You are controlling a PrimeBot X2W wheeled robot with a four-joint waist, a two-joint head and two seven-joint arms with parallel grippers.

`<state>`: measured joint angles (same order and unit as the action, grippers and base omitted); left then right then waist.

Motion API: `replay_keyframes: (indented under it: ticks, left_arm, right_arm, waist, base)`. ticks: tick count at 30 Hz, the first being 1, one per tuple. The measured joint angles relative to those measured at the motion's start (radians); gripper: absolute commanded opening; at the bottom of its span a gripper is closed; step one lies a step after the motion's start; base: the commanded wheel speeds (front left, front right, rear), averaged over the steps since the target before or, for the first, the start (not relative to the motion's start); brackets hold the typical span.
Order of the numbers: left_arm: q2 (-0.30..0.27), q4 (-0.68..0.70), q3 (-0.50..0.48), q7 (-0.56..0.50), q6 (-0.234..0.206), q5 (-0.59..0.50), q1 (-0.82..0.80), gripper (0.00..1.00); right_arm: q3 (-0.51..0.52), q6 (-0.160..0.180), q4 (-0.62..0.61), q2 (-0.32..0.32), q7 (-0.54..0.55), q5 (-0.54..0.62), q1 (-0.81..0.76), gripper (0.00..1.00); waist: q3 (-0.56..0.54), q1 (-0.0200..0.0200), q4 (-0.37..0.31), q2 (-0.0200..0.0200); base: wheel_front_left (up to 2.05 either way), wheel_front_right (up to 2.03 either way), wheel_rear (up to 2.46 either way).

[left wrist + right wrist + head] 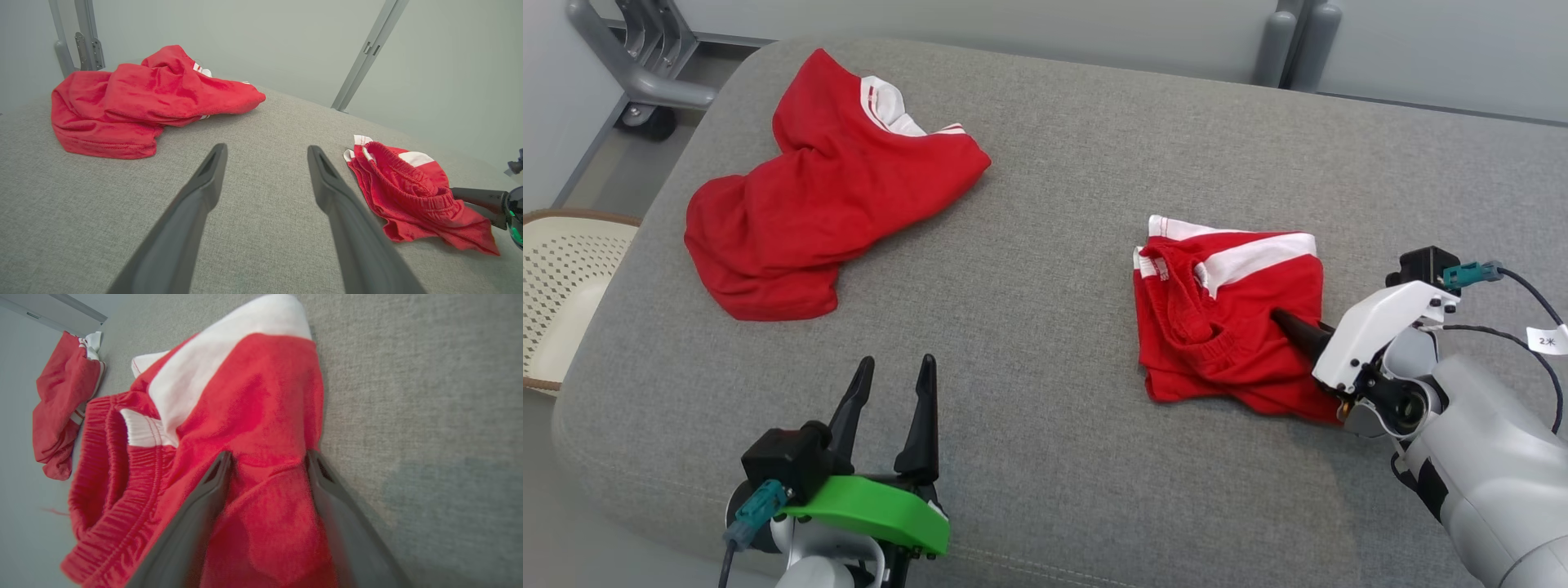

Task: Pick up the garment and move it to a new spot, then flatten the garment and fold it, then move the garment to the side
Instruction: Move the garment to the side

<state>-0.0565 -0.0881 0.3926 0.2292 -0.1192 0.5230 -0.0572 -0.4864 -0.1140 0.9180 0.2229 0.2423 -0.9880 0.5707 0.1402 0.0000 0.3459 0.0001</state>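
Basket (556, 286) at far left is cut off by the picture's edge. A crumpled red shirt (809, 204) lies on the left of the grey cushion (1054, 204). The left gripper (897, 363) hovers with its fingers spread and empty. The folded red shorts (1217, 318) lie to the right. The right gripper (268, 455) straddles a fold of them, fingers apart, with one tip hidden in the head view. Grey metal posts (1290, 41) stand behind.
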Motion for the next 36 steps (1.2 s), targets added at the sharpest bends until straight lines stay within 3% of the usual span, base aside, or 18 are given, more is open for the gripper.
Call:
replay_keyframes:
  ticks: [2,3,11,28,36]
  left_arm:
    - [0.000,0.000,-0.002,0.000,0.000,0.000,0.000,1.00]
    - [0.000,0.000,-0.003,0.000,0.000,0.000,0.000,1.00]
    - [0.001,0.005,-0.029,0.000,0.000,-0.003,0.000,1.00]
    - [0.002,0.085,-0.040,0.000,0.000,-0.037,-0.005,1.00]
    - [0.001,0.127,-0.033,-0.009,-0.005,-0.049,-0.026,1.00]
  right_arm:
    - [-0.007,0.000,0.001,0.003,0.000,0.003,0.009,0.28]
    - [-0.008,0.000,0.001,0.002,0.000,0.003,0.013,0.00]
    - [-0.035,-0.007,0.003,0.016,0.001,0.031,0.041,0.00]
    - [-0.053,-0.009,0.010,0.237,0.005,0.138,0.204,0.00]
    - [-0.063,-0.009,0.014,0.301,0.033,0.163,0.255,0.00]
  waist:
    - [0.004,0.0000,0.001,0.0000]
    - [0.006,0.0000,0.001,0.0000]
    - [0.011,0.0000,-0.014,0.0000]
    - [0.046,0.0000,-0.127,0.0000]
    - [0.081,0.0000,-0.185,0.0000]
  base:
    - [0.00,0.00,0.00]
    - [0.00,0.00,0.00]
    - [0.00,0.00,0.00]
    - [0.00,0.00,0.00]
    - [0.00,0.00,0.00]
